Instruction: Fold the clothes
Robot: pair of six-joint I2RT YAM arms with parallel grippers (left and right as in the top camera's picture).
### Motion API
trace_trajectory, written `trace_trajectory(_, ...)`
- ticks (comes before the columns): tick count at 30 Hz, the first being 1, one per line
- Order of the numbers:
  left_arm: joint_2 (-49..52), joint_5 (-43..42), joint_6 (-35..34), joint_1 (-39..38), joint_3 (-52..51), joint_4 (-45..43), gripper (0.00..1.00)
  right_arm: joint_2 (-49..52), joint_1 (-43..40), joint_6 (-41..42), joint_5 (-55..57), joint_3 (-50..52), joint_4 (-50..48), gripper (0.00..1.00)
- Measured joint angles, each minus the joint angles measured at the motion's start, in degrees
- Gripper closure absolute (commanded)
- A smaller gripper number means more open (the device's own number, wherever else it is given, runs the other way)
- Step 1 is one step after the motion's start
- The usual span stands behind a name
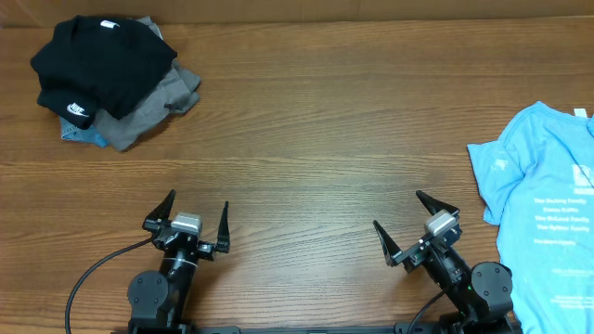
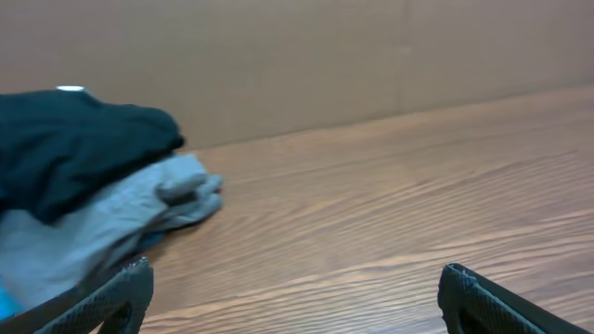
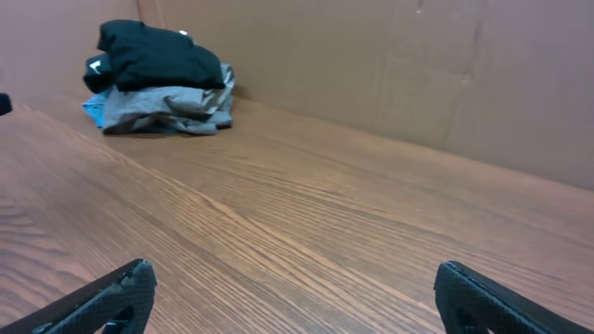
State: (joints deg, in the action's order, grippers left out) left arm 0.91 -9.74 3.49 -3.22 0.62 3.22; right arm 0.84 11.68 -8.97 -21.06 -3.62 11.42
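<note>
The light sky-blue t-shirt [image 1: 546,209] with white printed text lies spread and rumpled at the table's right edge, partly cut off by the frame. My right gripper [image 1: 414,215] is open and empty, a little left of the shirt near the front edge; its fingertips [image 3: 295,283] frame bare wood in the right wrist view. My left gripper [image 1: 197,208] is open and empty at the front left; its fingertips [image 2: 295,288] also frame bare wood. The shirt does not show in either wrist view.
A pile with a black garment with a white logo [image 1: 97,60] on a grey garment [image 1: 158,100] sits at the back left, over a bit of blue cloth [image 1: 79,136]. The pile shows in the left wrist view [image 2: 83,176] and right wrist view [image 3: 160,79]. A cardboard wall [image 3: 390,65] backs the wooden table [image 1: 316,139].
</note>
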Motion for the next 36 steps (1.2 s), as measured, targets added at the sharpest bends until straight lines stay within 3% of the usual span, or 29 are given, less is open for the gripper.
trace_trajectory(7,0.0,-5.5,-4.0,0.0,0.9,0.5,0.0,0.0,0.0,9.2,-1.5,-0.7,-4.9,0.0)
trace_trajectory(12,1.4,-4.6,-5.0,0.0,9.6,6.1,0.0,3.5,0.0,14.6,1.0,-8.8,3.8,0.0)
trace_trajectory(17,13.0,-3.0,-5.2,0.0,26.6,16.8,0.0,16.9,0.0,16.5,3.4,-23.7,16.4,0.0)
trace_trajectory(24,41.1,-3.8,-5.3,0.0,52.2,39.4,0.0,46.3,0.0,17.4,5.9,-46.6,35.3,0.0)
trace_trajectory(30,57.4,-4.7,-5.3,0.0,69.5,51.5,0.0,63.3,-0.2,19.9,5.9,-57.4,38.3,0.0)
trace_trajectory(33,61.2,-6.5,-5.3,0.0,73.4,54.6,0.0,68.3,-2.1,25.7,10.9,-58.7,38.4,0.0)
trace_trajectory(36,62.9,-8.4,-5.2,0.0,74.4,55.4,0.0,73.5,-8.2,31.1,16.2,-58.8,37.6,0.06)
